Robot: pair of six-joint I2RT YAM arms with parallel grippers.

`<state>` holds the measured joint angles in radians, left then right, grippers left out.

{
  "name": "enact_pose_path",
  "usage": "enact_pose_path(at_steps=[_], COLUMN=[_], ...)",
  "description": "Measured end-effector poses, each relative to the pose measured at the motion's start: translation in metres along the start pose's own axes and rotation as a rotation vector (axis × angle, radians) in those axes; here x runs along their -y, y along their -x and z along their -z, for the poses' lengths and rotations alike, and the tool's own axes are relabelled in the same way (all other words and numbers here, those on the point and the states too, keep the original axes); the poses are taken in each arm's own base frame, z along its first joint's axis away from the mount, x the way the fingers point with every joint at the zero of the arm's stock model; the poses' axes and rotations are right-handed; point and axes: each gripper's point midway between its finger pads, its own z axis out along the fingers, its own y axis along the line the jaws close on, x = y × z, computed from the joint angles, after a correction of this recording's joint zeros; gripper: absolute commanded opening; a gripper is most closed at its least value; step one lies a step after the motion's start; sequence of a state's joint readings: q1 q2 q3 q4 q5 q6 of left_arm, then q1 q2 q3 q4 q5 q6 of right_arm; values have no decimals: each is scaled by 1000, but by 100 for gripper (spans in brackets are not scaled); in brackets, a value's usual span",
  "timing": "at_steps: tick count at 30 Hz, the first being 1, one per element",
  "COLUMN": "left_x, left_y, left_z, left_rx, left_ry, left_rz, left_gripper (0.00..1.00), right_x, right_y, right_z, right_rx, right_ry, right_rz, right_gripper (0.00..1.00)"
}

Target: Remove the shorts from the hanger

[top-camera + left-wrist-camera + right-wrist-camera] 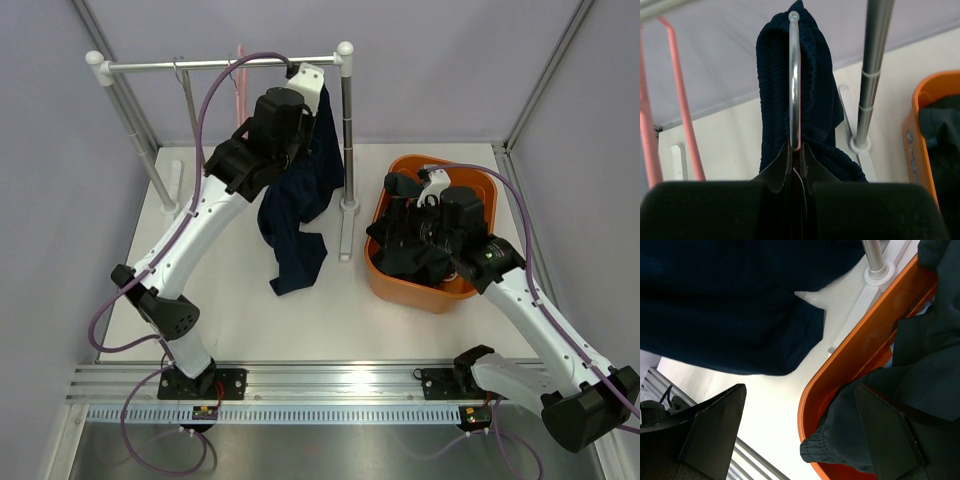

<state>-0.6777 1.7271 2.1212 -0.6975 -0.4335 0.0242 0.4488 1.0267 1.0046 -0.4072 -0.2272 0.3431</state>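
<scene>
The dark navy shorts (298,205) hang from a hanger (795,75) at the right end of the rack rail, their lower end resting on the table. My left gripper (303,80) is up at the rail, and in the left wrist view it (796,150) is shut on the hanger's hook, with the navy shorts (817,95) draped behind it. The black/charcoal shorts (415,260) lie in the orange bin (470,180). My right gripper (405,235) is open and empty over the bin's left rim (840,370), above the charcoal shorts (865,410). The light blue shorts are mostly hidden under the charcoal shorts.
The rack's right post (346,130) stands between the navy shorts and the bin. An empty pink hanger (240,75) and a wire hanger (184,85) hang on the rail (200,65). Grey walls close in the table on three sides.
</scene>
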Motion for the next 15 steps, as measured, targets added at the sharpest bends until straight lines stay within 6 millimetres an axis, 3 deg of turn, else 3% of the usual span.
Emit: enact_pose_path(at_steps=[5,15], left_x=[13,12], left_y=[-36,-75], left_z=[20,106], left_rx=[-93,-110], left_ry=[-36,-124], left_rz=[-42,-22], left_gripper=[0,0], right_x=[1,-3], right_y=[-1,-9], right_z=[-2,-10], right_rx=[-6,-32], right_ry=[-3,-16], right_rz=[3,21], right_gripper=[100,99])
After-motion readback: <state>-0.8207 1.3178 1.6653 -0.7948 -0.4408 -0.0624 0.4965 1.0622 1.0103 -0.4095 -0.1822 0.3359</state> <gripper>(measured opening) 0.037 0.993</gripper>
